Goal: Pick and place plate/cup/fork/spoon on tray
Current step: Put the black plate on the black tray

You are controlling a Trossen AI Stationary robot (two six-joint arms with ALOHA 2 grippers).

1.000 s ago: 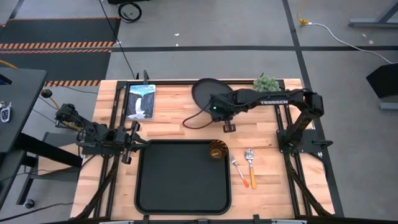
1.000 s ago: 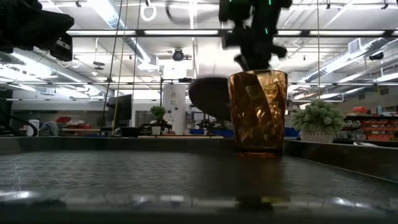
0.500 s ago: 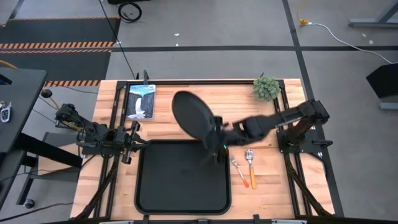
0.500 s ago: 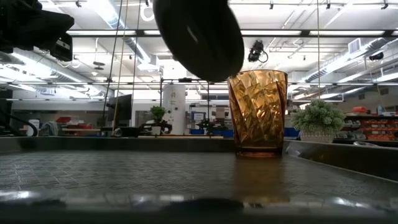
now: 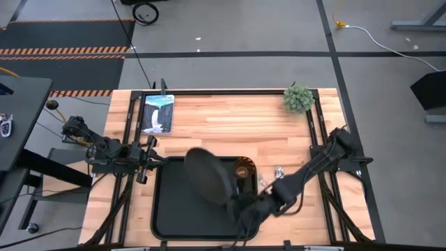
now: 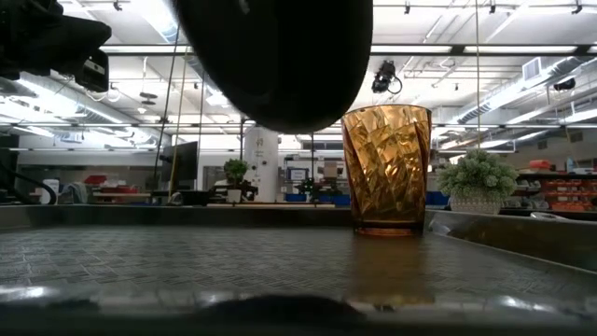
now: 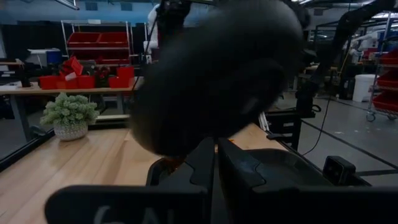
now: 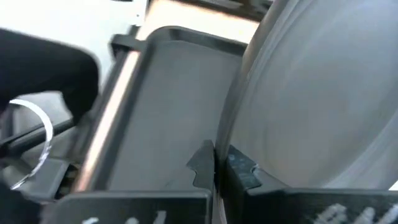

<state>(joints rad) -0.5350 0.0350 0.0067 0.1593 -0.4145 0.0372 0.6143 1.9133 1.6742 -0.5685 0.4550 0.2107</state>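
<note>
The round black plate (image 5: 207, 176) hung tilted above the black tray (image 5: 174, 209), its rim pinched between the closed fingers of the right gripper (image 5: 239, 204). The amber cup (image 5: 243, 169) stood upright in the tray's far right corner. The left gripper (image 5: 148, 160), clamped shut on nothing, waited beside the tray's far left corner.

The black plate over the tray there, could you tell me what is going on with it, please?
The right claw is shut on the rim of the plate and holds it tilted in the air above the tray. The cup already stands upright at the tray's far right corner. The fork and spoon are mostly hidden under the right arm, on the table to the right of the tray. The left claw waits, shut, by the tray's far left corner.
</note>
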